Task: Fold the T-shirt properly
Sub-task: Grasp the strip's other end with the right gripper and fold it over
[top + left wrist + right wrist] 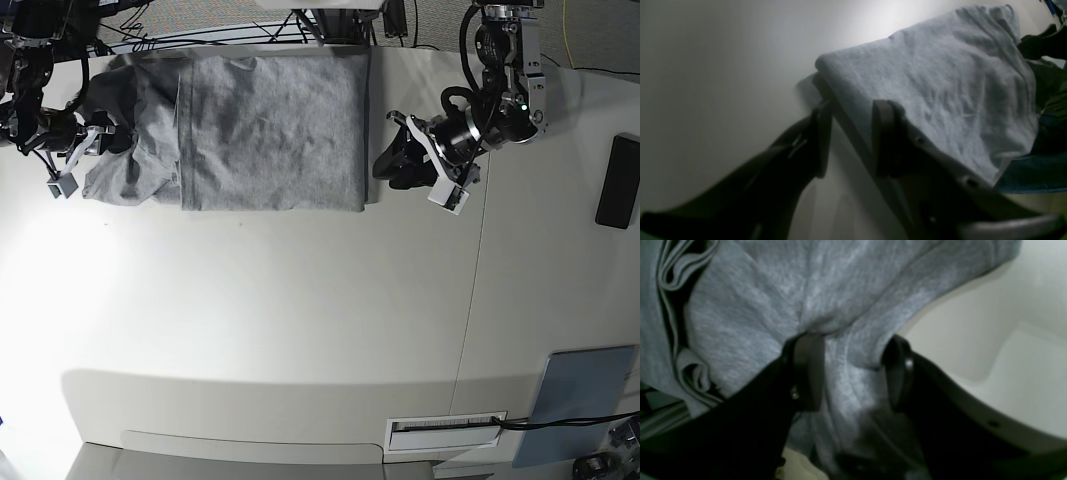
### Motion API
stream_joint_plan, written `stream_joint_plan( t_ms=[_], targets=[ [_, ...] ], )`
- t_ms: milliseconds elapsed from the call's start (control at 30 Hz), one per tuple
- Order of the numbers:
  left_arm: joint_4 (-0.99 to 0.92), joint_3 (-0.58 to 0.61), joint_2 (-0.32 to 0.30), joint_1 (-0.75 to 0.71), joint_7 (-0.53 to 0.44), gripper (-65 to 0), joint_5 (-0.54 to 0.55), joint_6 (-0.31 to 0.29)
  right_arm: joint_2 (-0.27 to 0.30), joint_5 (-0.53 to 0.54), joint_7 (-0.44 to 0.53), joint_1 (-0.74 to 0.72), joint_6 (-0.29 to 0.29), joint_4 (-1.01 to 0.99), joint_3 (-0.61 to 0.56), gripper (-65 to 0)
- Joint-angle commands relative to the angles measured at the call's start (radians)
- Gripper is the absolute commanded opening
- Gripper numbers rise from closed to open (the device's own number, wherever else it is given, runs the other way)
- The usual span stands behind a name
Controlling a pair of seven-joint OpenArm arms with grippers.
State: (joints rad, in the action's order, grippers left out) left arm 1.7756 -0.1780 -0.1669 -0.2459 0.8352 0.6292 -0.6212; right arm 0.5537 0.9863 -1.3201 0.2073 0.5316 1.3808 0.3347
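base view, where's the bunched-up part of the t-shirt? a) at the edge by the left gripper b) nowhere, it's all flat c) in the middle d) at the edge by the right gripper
d: the T-shirt lies smooth across its middle, but is crumpled at the edge by the right gripper, while the edge near the left gripper is straight.

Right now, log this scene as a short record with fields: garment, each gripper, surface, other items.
garment: T-shirt, light grey, partly folded, lying flat near the far edge of the table; bunched at its end by the right arm
left gripper: left gripper, jaws apart, at the shirt's other edge, holding nothing
right gripper: right gripper, jaws open, with bunched fabric between them
surface: white table
other items: black flat object and grey-blue pad on the left arm's side
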Motion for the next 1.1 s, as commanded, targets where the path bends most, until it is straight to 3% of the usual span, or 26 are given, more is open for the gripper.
stream_joint_plan(
  t_ms=[0, 267, 400, 533, 667, 767, 1067],
  targets=[
    [0.019, -0.001, -0.005, 0.007, -0.02, -43.7, 0.018, -0.005, 0.005, -0.041, -0.062, 0.009, -0.017, -0.005, -0.007, -35.8],
    [0.019, -0.001, -0.005, 0.007, -0.019, -43.7, 0.018, -0.005, -0.024, -0.046, -0.064, 0.009, -0.016, -0.005, -0.007, -36.5],
    [0.019, -0.001, -0.005, 0.007, -0.019, -43.7, 0.018, -0.005, -0.059, -0.097, -0.055, 0.009, -0.016, -0.005, -0.007, -42.9],
    [0.019, -0.001, -0.005, 0.005, -0.019, -43.7, 0.018, -0.005, -0.083, -0.148, -0.033, 0.009, -0.016, -0.005, -0.007, -44.8],
    [0.019, -0.001, -0.005, -0.007, -0.019, -43.7, 0.018, -0.005, -0.095, -0.15, -0.01, 0.009, -0.011, -0.005, -0.007, -58.3],
    [0.019, -0.002, -0.005, -0.021, -0.02, -43.7, 0.018, -0.005, -0.093, -0.15, 0.033, 0.009, 0.002, -0.005, -0.006, -65.0],
    [0.019, -0.002, -0.006, -0.045, -0.021, -43.7, 0.01, -0.005, -0.026, -0.199, 0.066, 0.006, -0.002, 0.076, 0.038, -65.0]
  ],
)
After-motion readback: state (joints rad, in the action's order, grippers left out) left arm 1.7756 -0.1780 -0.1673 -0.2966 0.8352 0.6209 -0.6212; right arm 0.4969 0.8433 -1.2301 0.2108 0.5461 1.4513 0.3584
